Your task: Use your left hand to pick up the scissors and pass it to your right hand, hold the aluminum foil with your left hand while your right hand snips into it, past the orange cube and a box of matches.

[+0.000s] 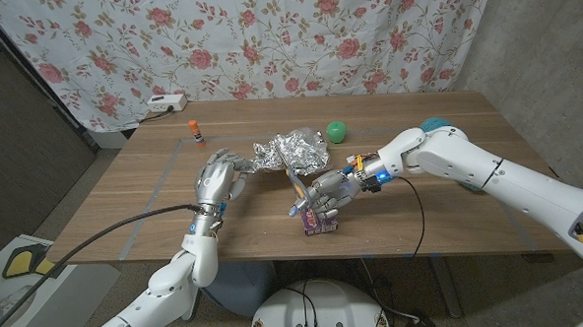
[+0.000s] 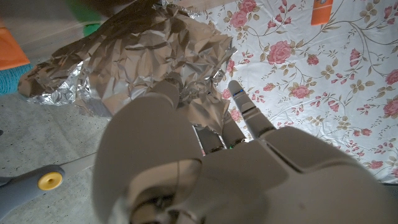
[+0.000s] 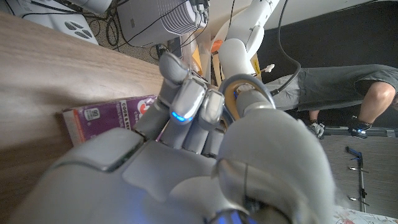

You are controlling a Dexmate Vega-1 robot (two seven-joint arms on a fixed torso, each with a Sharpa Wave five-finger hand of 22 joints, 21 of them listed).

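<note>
Two hands are at work, and we are at the cutting step. Our right hand (image 1: 330, 191) has its fingers curled round the scissors (image 1: 298, 188), with a finger through the grey and yellow handle loop in the right wrist view. The blades point up toward the aluminum foil (image 1: 293, 150), which lies crumpled in the middle of the table (image 1: 452, 216), just far of the scissors.

Our left hand (image 1: 219, 178) sits to the left of the foil with its fingers closed on its left edge. It is touching the foil, and it seems to hold it.

A purple box of matches (image 1: 322, 221) lies right under our right hand, on the near side.

To do this well, we think the left hand should keep holding the left edge of the foil, so it does not slide. Then we open the blades, push them onto the near edge, and close slowly.
</note>
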